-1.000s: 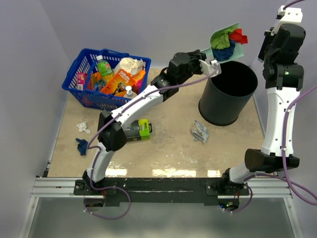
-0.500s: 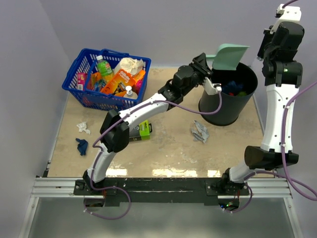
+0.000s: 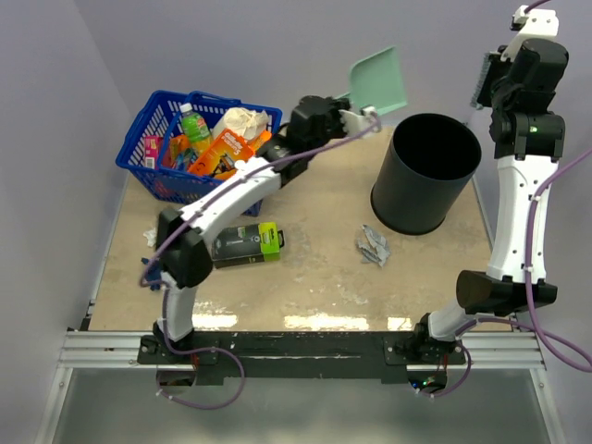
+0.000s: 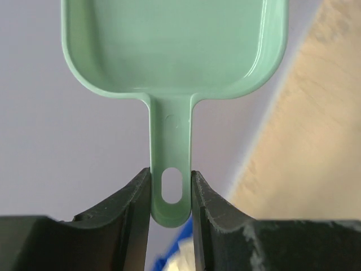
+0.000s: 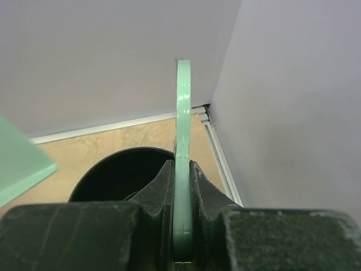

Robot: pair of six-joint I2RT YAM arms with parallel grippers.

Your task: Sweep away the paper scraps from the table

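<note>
Clamped empty dustpan [image 4: 175, 45] in left tool [image 4: 171, 179], brush [image 5: 183, 101] in right tool [image 5: 181, 172]; best lowered flat beside grey scrap [image 3: 373, 245] on counter [image 3: 314, 277].

Black bin [image 3: 416, 211] blocks the right, blue basket [image 3: 162, 180] the upper left, a box [image 3: 245, 243] left of centre; the table [image 3: 314, 289] lies open along the bottom.

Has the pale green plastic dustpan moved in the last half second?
Yes. The pale green plastic dustpan swung left, off the round black bin.
</note>
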